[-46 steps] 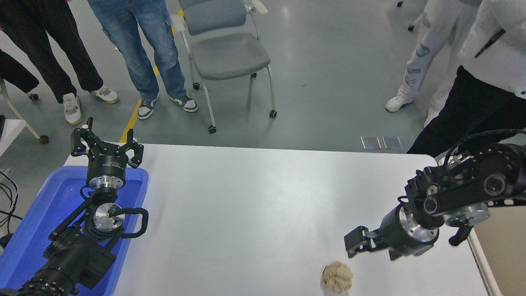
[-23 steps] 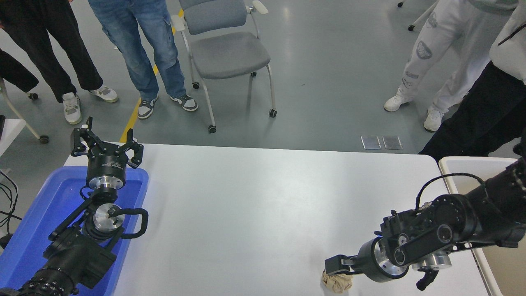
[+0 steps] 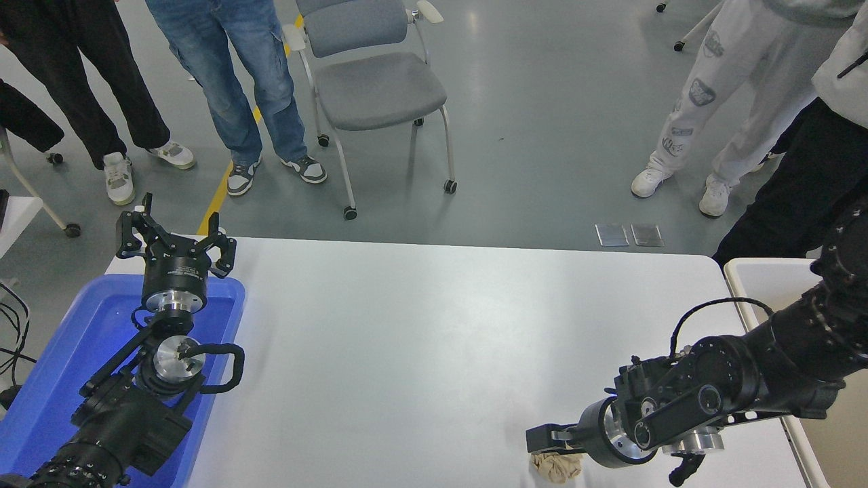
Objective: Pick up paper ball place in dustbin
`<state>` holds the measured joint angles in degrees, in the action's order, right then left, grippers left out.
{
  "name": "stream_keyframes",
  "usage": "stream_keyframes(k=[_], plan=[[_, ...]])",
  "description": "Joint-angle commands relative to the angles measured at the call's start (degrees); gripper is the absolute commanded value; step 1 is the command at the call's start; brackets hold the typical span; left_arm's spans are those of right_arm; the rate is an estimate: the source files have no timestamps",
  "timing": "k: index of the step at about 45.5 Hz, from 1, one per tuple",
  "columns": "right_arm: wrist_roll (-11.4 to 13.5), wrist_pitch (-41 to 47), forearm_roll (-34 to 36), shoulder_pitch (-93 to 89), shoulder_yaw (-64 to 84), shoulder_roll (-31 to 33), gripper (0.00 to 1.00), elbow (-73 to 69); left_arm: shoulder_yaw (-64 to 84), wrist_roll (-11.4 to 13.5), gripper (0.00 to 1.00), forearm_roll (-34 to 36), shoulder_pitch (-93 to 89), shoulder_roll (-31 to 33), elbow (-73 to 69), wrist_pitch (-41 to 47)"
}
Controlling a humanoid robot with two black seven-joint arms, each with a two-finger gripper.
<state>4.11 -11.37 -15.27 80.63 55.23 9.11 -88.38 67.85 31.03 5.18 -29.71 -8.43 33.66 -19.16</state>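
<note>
The right hand (image 3: 550, 444) sits directly atop the crumpled tan paper ball (image 3: 557, 466) on the white surface (image 3: 420, 352), finger state indeterminate.

The paper ball (image 3: 556, 466) is tan, crumpled and creased, lying on the white tabletop (image 3: 434, 339) at its near right edge; the dustbin (image 3: 759, 285), cream with a pale rounded rim, stands just beside the tabletop's right end.

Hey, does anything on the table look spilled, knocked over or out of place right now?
Nothing stands out. The paper ball lies under the right gripper near the table's front edge.
</note>
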Motion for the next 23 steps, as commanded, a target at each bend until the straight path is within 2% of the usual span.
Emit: stream_keyframes(k=[1, 17, 23], plan=[[-0.33, -0.40, -1.07, -2.49, -0.04, -0.93, 1.00, 2.60, 0.00, 0.00, 0.99, 0.00, 0.00, 0.08, 0.00, 0.00], [-1.38, -0.40, -2.13, -5.40, -0.12, -2.07, 0.96, 5.41, 0.00, 0.00, 0.99, 0.00, 0.00, 0.08, 0.00, 0.00], [-1.74, -0.49, -2.48, -5.93, -0.12, -2.07, 0.87, 5.67, 0.00, 0.00, 0.99, 0.00, 0.00, -0.01, 0.00, 0.00]])
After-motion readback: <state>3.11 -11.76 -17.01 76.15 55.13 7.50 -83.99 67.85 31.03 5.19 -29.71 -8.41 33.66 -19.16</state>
